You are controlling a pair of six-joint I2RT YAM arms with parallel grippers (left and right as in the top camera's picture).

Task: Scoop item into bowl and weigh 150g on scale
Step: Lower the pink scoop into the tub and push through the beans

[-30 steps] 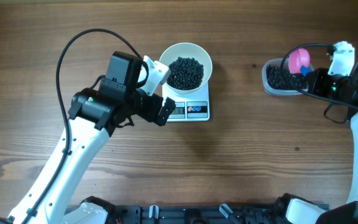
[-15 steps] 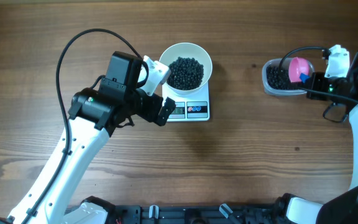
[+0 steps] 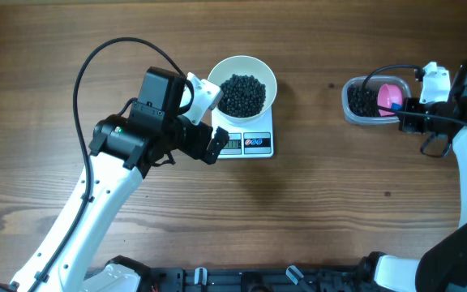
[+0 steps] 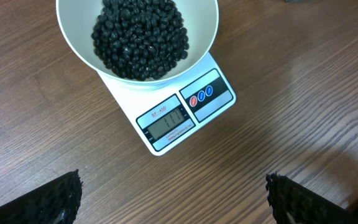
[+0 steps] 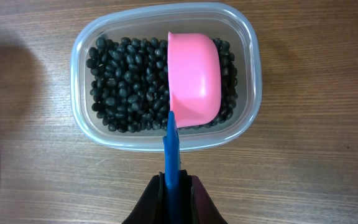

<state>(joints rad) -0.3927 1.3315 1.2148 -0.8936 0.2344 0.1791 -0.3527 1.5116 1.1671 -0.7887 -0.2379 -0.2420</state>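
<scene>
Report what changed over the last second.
The right gripper, shut on the handle of the pink scoop throughout, lowered the scoop from above the tub down to the beans in it. Nothing was picked up or let go. The left gripper stayed open beside the scale, and the bowl of beans stayed on it.

Count on table (image 3: pixel 339 203): one bowl (image 3: pixel 250 63), one scale (image 3: pixel 250 144), one clear tub (image 3: pixel 349 101), one pink scoop (image 3: pixel 389 96), two heaps of black beans (image 3: pixel 242 93), two robot arms (image 3: pixel 96 195).
</scene>
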